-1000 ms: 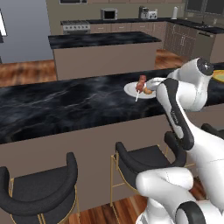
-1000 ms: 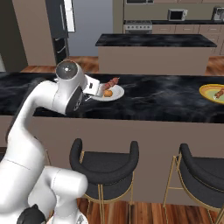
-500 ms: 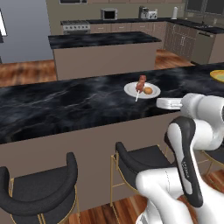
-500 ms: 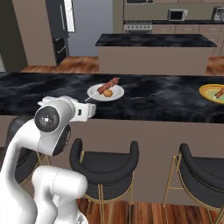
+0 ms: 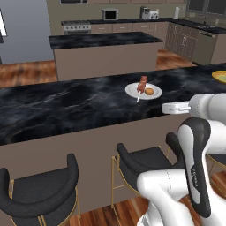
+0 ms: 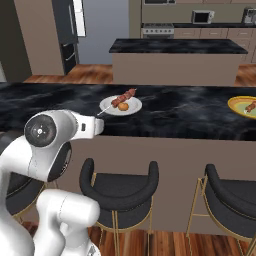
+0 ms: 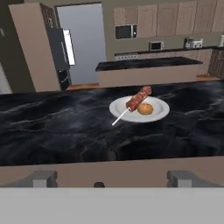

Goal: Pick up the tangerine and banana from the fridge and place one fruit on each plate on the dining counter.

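On the black marbled surface (image 7: 52, 127) the white plate (image 7: 159, 113) carries the tangerine (image 7: 145, 109) beside a skewer of meat (image 7: 138, 99); the jaws stand wide apart, empty, back from the plate; farther right sits the yellow-orange plate (image 6: 239, 106)

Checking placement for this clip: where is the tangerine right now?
The tangerine lies on the white plate on the dining counter, beside a skewer of meat on the same plate; the hand view shows it centre-right.
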Controlling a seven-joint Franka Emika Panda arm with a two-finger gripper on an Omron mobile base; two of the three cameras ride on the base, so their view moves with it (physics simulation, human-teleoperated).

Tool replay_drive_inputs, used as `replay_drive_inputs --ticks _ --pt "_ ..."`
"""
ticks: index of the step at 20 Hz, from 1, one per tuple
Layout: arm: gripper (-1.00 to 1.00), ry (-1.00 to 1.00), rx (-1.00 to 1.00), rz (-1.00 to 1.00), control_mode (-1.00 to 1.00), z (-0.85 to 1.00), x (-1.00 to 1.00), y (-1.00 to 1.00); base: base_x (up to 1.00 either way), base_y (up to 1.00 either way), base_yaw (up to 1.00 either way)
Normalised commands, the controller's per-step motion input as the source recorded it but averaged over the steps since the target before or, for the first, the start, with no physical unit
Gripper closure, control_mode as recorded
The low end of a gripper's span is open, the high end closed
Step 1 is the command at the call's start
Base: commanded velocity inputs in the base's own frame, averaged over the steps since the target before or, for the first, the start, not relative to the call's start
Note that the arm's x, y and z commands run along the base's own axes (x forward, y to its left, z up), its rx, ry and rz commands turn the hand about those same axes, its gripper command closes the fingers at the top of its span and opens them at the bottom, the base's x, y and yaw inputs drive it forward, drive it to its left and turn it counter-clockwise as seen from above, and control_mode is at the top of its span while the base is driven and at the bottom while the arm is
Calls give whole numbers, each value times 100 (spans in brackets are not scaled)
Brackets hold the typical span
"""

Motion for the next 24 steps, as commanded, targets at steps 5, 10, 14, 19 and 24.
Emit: replay_drive_inputs --ticks 5,10,14,19,24 --pt "-100 -5 -6 0 100 -13 -27 11 -34 -5 0" --pt "-100 0 0 0 100 0 0 0 -37 -73 0" --pt "-100 0 0 0 100 0 0 0 -6 -100 0" --pt "-100 0 0 0 100 0 0 0 0 -100 6" --pt "-100 0 0 0 100 0 0 0 0 -100 8"
